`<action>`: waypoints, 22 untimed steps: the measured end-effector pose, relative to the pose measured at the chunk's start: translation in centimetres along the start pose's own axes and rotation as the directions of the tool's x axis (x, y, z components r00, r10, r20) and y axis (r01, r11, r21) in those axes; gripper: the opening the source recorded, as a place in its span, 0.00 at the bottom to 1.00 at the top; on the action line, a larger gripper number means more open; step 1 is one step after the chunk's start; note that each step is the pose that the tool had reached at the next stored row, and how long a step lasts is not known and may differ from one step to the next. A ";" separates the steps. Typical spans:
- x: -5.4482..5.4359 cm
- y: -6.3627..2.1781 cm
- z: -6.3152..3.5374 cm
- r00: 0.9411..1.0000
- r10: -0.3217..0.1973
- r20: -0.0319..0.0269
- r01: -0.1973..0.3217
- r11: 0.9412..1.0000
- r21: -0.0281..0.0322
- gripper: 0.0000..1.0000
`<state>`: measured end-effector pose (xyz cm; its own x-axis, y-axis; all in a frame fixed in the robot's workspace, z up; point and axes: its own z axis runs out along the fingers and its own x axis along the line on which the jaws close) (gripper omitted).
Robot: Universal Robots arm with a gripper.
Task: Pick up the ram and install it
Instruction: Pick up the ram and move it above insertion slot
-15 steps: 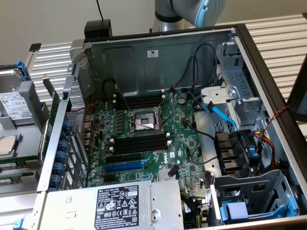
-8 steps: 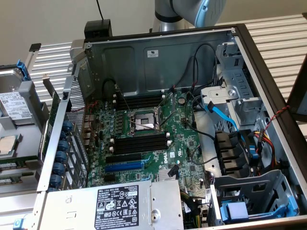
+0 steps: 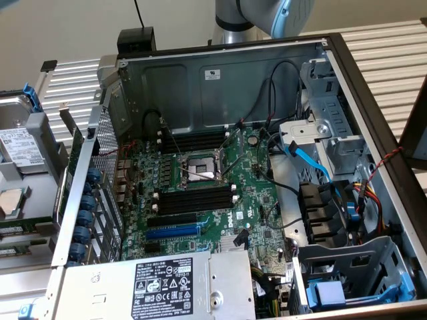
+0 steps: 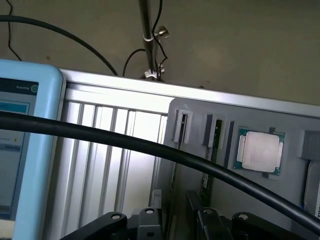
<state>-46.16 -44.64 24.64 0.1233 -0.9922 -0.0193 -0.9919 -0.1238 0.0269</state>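
In the exterior view, the open computer case [image 3: 220, 73] lies on the ribbed table [image 3: 380, 40]. Its long black memory slots [image 3: 193, 200], in the middle of the frame, are bare, and the arm [image 3: 267, 17] shows at the top edge.

In the wrist view, the ram [image 4: 174, 175] stands on edge in a grey parts tray [image 4: 280, 120], near a processor chip [image 4: 260, 151]. The claw [image 4: 172, 217] is released, jaws apart, close to the stick. I'd judge the ram light, stiff and brittle, so it is best pinched by its long edges, clear of the chips.

Plain beige matte wall [image 4: 240, 45] at rear. Ribbed silver aluminium tabletop [image 3: 383, 43] as work surface. Thin steel pole [image 4: 145, 35] against wall.
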 end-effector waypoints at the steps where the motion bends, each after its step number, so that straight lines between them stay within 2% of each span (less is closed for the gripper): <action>1: 0.0 0.00 0.15 1.000 0.000 0.000 0.000 1.000 0.000 0.38; 2: 0.0 -0.01 0.31 1.000 0.000 0.000 0.000 1.000 0.000 0.38; 3: 0.0 -0.04 0.48 1.000 0.000 0.000 0.000 1.000 0.000 0.45; 14: 0.2 -1.09 1.86 1.000 0.000 0.000 0.000 1.000 0.000 0.45; 19: 0.2 -1.16 2.58 1.000 0.001 0.000 -0.001 1.000 0.000 0.45; 22: 0.2 -1.15 2.66 1.000 0.002 -0.001 -0.002 1.000 -0.001 0.45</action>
<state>-45.07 -44.64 21.95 0.1211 -0.9925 -0.0188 -0.9922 -0.1216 0.0275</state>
